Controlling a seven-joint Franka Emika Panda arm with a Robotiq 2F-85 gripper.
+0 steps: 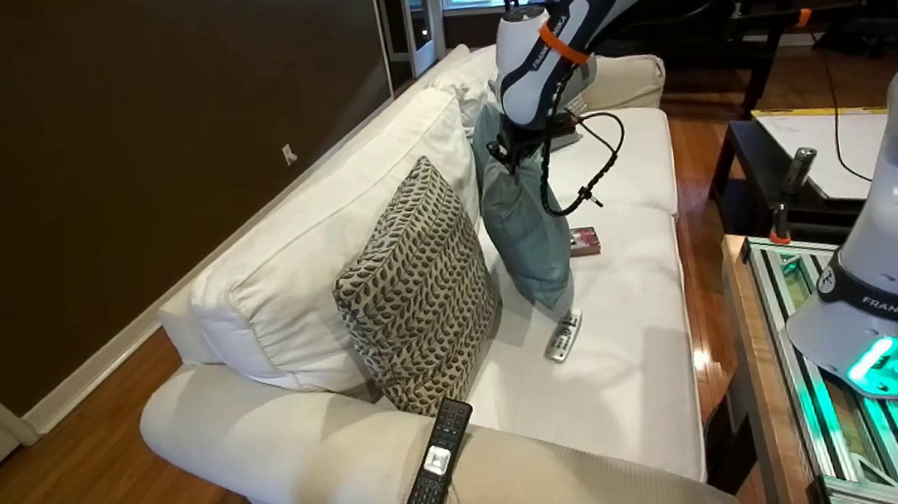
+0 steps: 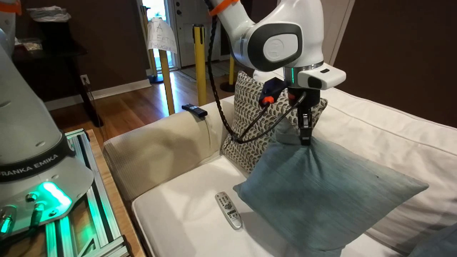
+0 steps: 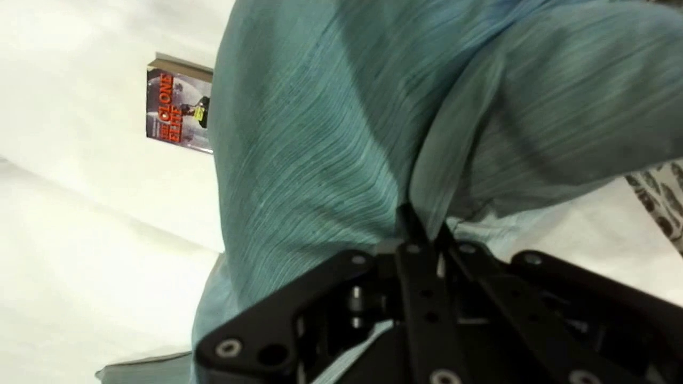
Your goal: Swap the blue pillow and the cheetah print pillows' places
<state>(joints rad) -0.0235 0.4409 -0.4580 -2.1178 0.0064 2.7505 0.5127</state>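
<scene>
The blue pillow (image 1: 527, 235) is plain teal and hangs tilted over the sofa seat in both exterior views (image 2: 321, 192). My gripper (image 2: 306, 137) is shut on its pinched upper edge; the wrist view shows fabric bunched between the fingertips (image 3: 427, 226). I cannot tell whether its lower corner touches the seat. The cheetah print pillow (image 1: 425, 304), cream with dark leaf-like spots, leans on the back cushion beside the near armrest. In an exterior view it stands behind the gripper, partly covered (image 2: 250, 110). A strip of it shows in the wrist view (image 3: 661, 202).
A silver remote (image 2: 228, 210) lies on the seat, a black remote (image 1: 436, 466) on the armrest. A small book (image 3: 179, 106) lies beside the blue pillow. More teal fabric (image 2: 437, 244) shows farther along the sofa. White back cushions (image 1: 293, 277) line the back. A cable loops from the arm.
</scene>
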